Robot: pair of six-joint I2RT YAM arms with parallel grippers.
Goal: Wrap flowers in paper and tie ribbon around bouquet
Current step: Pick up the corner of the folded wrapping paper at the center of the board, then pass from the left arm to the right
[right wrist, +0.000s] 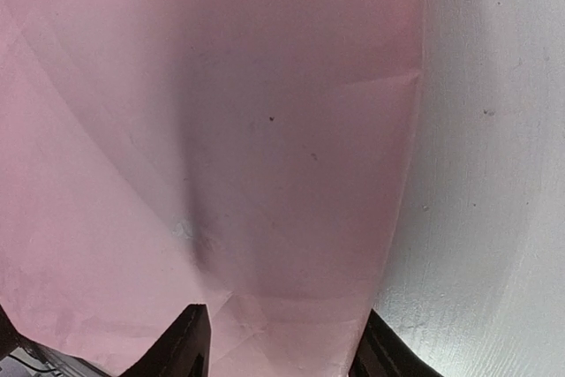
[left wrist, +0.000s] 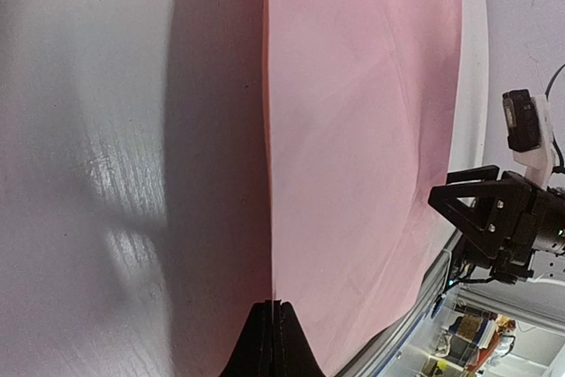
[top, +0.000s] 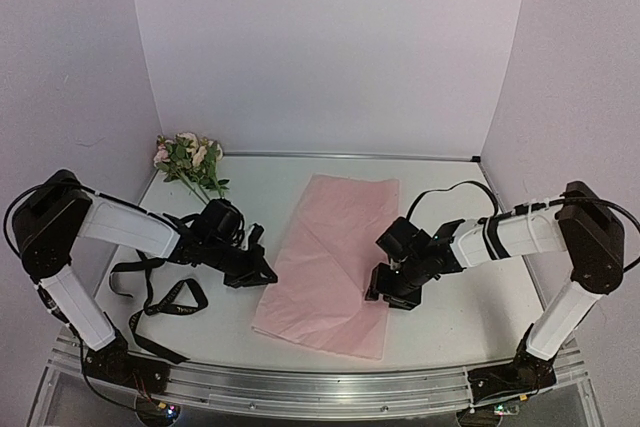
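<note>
Only the left wrist view shows left fingers [left wrist: 263, 346] clenched at the paper [left wrist: 362, 130] edge (pinch unclear), right fingers [right wrist: 181, 342] released astride the opposite edge, both arms low, reaching inward.

Matt pink tissue paper [top: 335, 257] — glossy white table [top: 470, 332]

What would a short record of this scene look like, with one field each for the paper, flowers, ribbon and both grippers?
paper: pink sheet lying flat, mid-scene, between the two grippers
flowers: far left corner, off the paper
ribbon: black, lying loose at the near left, off the paper
left gripper: shut, its tips at the paper's left edge
right gripper: open, straddling the paper's right edge
</note>
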